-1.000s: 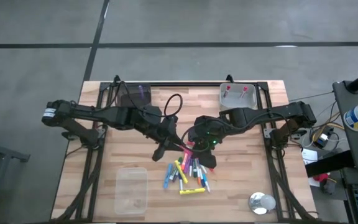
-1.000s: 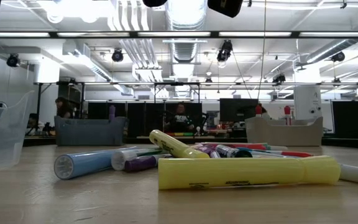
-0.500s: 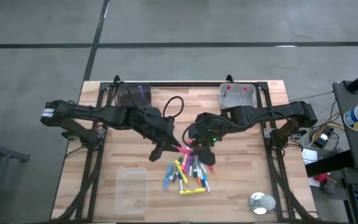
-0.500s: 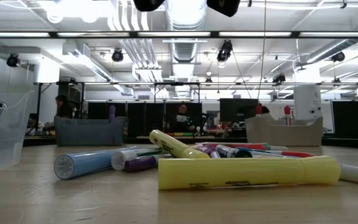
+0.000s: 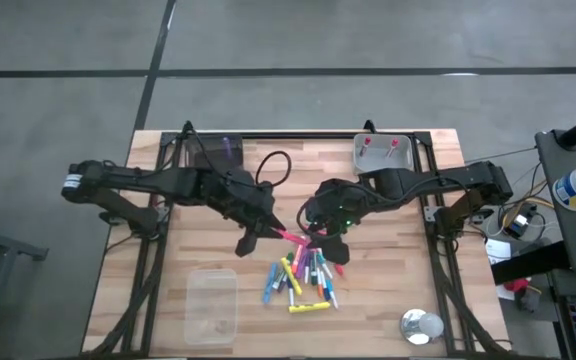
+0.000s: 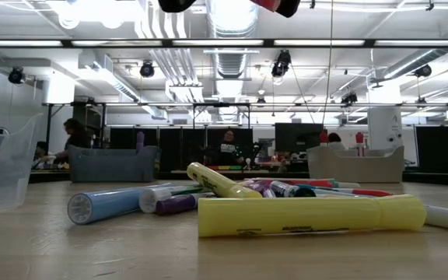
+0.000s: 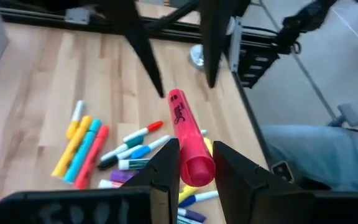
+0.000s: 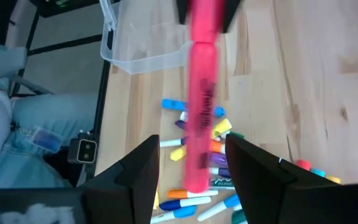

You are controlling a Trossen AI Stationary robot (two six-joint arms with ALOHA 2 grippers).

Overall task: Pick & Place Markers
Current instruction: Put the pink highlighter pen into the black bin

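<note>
**Markers in a heap, one pink marker in the air**

Markers lie in a loose heap on the wooden table, near the middle and toward the front edge. They are yellow, blue, green, pink, purple and orange, and some touch or lie across each other. Seen from table height, a fat yellow marker lies closest, with a light blue one to its left.

One pink marker is up above the heap — held between the two arms. The left gripper pinches one end of it; its fingers press on both sides of the pink marker. The right gripper is at the other end. Its fingers are spread apart, with the pink marker lying in the gap and not squeezed.

A clear box sits on the table to the left of the heap, well apart from it. A grey bin stands at the back right, and a purple-tinted bin at the back left. A small round shiny thing rests near the front right corner.
</note>
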